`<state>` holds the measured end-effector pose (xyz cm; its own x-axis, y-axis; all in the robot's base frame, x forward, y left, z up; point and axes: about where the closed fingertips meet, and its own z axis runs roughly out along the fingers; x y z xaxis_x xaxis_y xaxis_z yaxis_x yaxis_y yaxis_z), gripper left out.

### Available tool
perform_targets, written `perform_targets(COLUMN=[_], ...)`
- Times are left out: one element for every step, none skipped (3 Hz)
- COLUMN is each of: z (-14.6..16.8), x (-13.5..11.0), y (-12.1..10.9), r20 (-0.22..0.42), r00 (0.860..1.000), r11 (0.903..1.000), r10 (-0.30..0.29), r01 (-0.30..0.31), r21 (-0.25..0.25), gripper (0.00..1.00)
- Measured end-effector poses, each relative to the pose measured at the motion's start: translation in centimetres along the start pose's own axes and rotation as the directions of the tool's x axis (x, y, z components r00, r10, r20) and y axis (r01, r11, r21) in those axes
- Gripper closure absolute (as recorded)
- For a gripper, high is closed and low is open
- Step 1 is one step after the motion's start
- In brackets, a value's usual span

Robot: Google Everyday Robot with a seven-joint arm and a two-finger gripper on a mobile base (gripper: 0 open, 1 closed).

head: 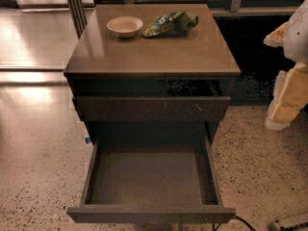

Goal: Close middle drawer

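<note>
We see middle drawer (149,177) pulled out near: flat grey-brown floor, thin dark wood walls; gripper (288,97) right, well apart, fully open

On the cabinet (159,57), a bowl (124,26) sits left of a bag (171,23), both near the back. The middle drawer (149,177) juts forward below the top drawer (151,109). The gripper (288,97) hangs right of the cabinet.
</note>
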<state>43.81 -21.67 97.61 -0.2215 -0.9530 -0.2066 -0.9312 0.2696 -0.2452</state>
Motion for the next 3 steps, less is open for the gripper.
perform_targets(z=[0.0, 0.4, 2.9], x=[0.0, 0.1, 0.9], y=[0.0, 0.3, 1.4], r20=[0.000, 0.022, 0.078], r00=[1.000, 1.000, 0.997], r11=[1.0000, 1.0000, 0.9995], r10=[0.000, -0.007, -0.013], r01=[0.000, 0.007, 0.015], r21=[0.000, -0.001, -0.027], gripper=[0.00, 0.00, 0.00])
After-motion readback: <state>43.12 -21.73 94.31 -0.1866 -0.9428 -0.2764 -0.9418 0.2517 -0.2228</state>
